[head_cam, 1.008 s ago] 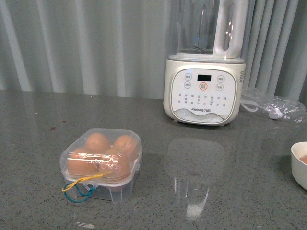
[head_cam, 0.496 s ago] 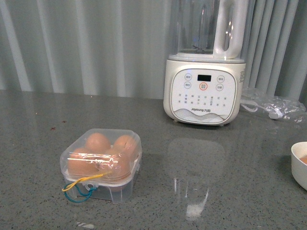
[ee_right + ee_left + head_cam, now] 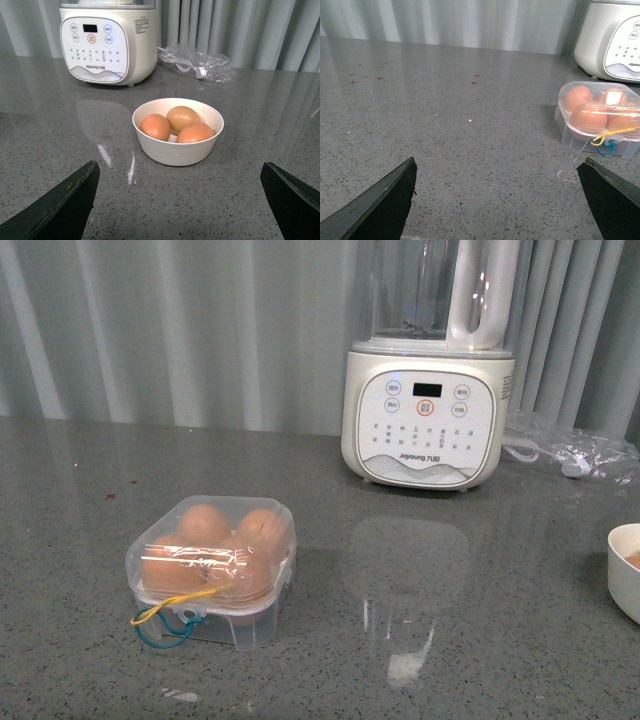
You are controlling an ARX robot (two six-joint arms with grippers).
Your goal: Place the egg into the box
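Observation:
The box (image 3: 212,570) is a clear plastic case on the grey counter at front left. Its domed lid is down over several orange-brown eggs (image 3: 203,524), and yellow and blue elastic loops (image 3: 165,622) hang at its front. In the left wrist view the box (image 3: 600,117) lies ahead and off to one side of my open left gripper (image 3: 500,200), well apart from it. My right gripper (image 3: 180,200) is open and empty, well short of a white bowl (image 3: 177,150). The bowl holds three eggs; the nearest egg (image 3: 195,133) lies by the rim. Neither gripper shows in the front view.
A white blender (image 3: 430,410) stands at the back of the counter, with a crumpled clear bag holding a cord (image 3: 575,452) to its right. The bowl (image 3: 625,570) is cut by the front view's right edge. A ribbed curtain closes off the back.
The whole scene sits slightly higher in the front view than before. Box, blender and bowl keep their places relative to each other.

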